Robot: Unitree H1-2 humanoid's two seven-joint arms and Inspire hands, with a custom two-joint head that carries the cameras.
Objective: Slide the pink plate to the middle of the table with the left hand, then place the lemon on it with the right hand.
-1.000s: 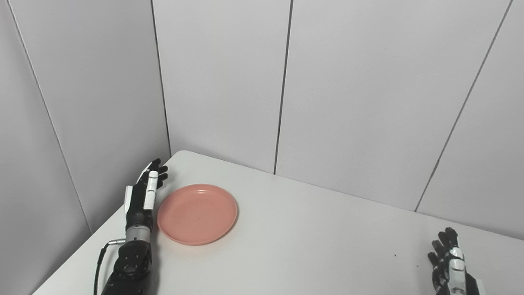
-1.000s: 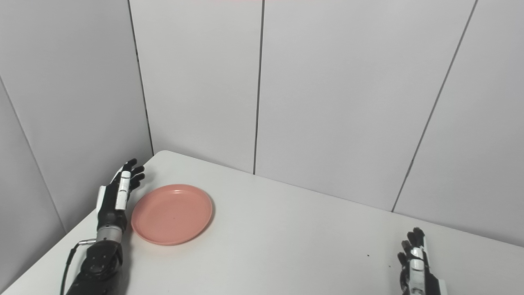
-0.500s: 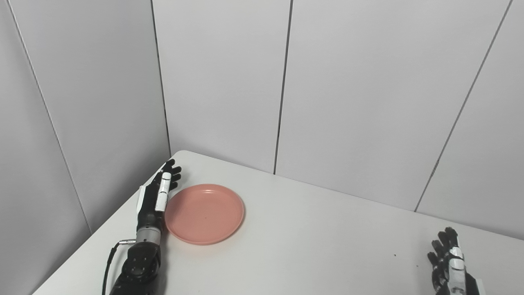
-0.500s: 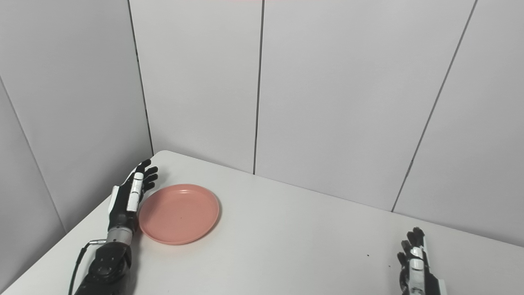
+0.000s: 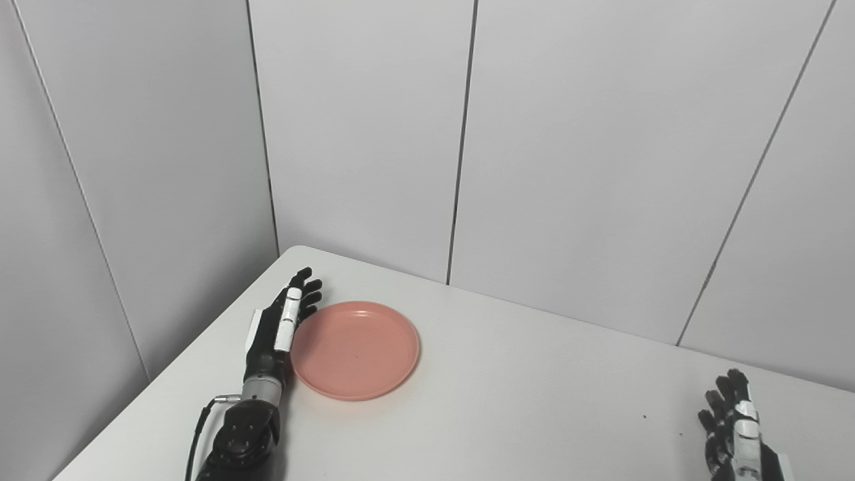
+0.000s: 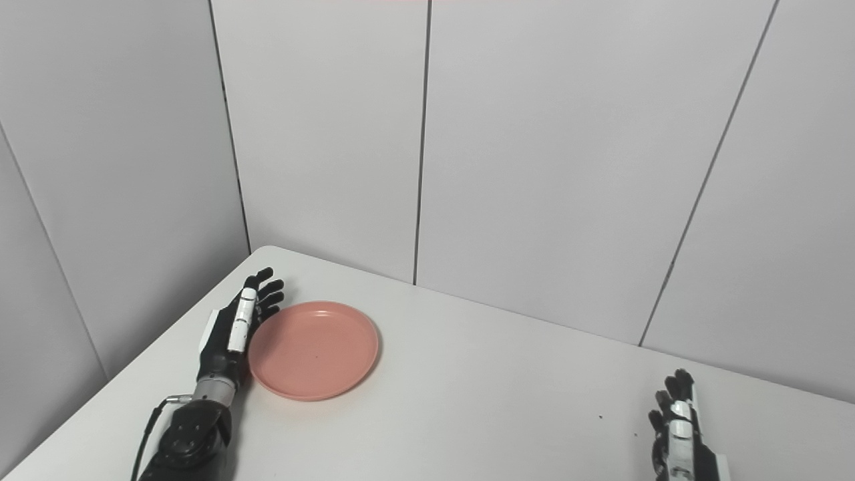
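The pink plate (image 5: 355, 350) lies flat on the white desk (image 5: 507, 401), toward the desk's left rear corner. The left robot hand (image 5: 277, 327) stands on edge along the plate's left rim, touching it, its fingers (image 5: 304, 294) stretched out straight and pointing toward the back wall. The right robot hand (image 5: 735, 427) sits low at the picture's bottom right, well apart from the plate, fingers extended upward and holding nothing. Grey wall panels (image 5: 568, 147) enclose the desk behind and at the left.
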